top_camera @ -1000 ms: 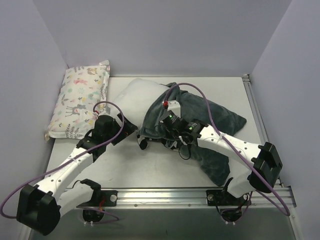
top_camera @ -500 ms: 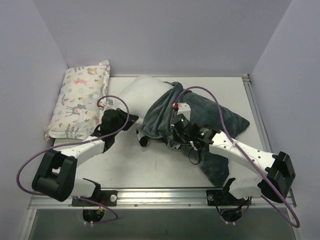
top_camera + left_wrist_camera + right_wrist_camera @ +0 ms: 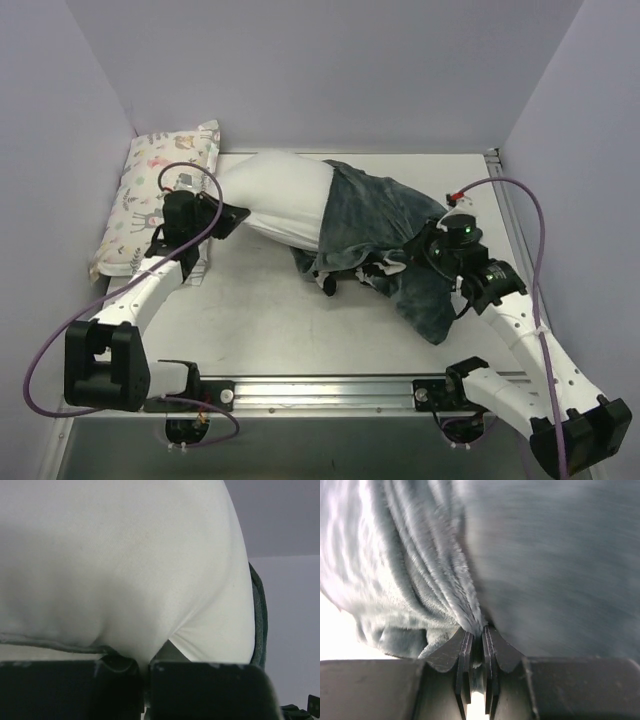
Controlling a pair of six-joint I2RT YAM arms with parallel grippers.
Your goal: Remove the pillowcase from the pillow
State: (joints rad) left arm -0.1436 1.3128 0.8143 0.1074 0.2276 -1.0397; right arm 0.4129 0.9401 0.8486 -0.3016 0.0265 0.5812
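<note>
Two sets of jaws pinched tight, left gripper (image 3: 146,667) on a corner of the white pillow (image 3: 285,195), right gripper (image 3: 476,635) on a fold of the grey-green pillowcase (image 3: 385,215), pillow's left half bare, right half sleeved, on the table (image 3: 260,320), animal-print pillow (image 3: 160,195) far left.

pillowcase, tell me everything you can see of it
The pillowcase is dark grey-green plush, limp and deeply wrinkled, with black-and-white striped lining peeking out at its near edge. It lies bunched on the table, sleeving only the right end of the white pillow. The right gripper is shut on a fold of it.
</note>
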